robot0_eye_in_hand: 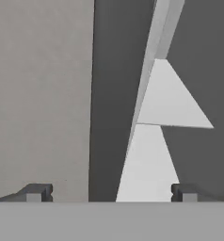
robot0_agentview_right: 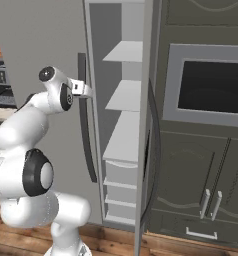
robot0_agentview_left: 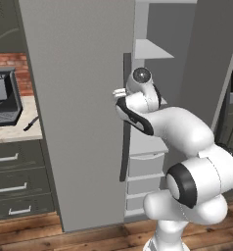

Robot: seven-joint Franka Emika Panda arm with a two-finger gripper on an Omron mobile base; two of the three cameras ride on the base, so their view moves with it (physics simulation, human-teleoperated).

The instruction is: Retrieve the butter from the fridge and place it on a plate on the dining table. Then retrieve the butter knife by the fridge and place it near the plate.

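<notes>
The fridge (robot0_agentview_left: 79, 98) stands with its right door swung open and its left door shut, and white shelves (robot0_agentview_right: 126, 95) and drawers (robot0_agentview_left: 145, 164) show in the gap. My gripper (robot0_agentview_right: 86, 89) is open at the upper part of the left door's long dark handle (robot0_agentview_right: 87, 140), holding nothing. In the hand view the fingertips (robot0_eye_in_hand: 38, 192) stand wide apart before the door's dark edge and the white shelves (robot0_eye_in_hand: 172, 101). A small dark butter knife (robot0_agentview_left: 31, 123) lies on the counter just left of the fridge. The butter is hidden. The plate and the dining table are out of view.
A beige counter (robot0_agentview_left: 20, 128) with a dark appliance (robot0_agentview_left: 3, 95) and drawers (robot0_agentview_left: 13, 186) below sits left of the fridge. The right fridge door (robot0_agentview_right: 147, 125) stands edge-on. A dark cabinet with a microwave (robot0_agentview_right: 211, 85) stands right of the fridge. The floor is wood.
</notes>
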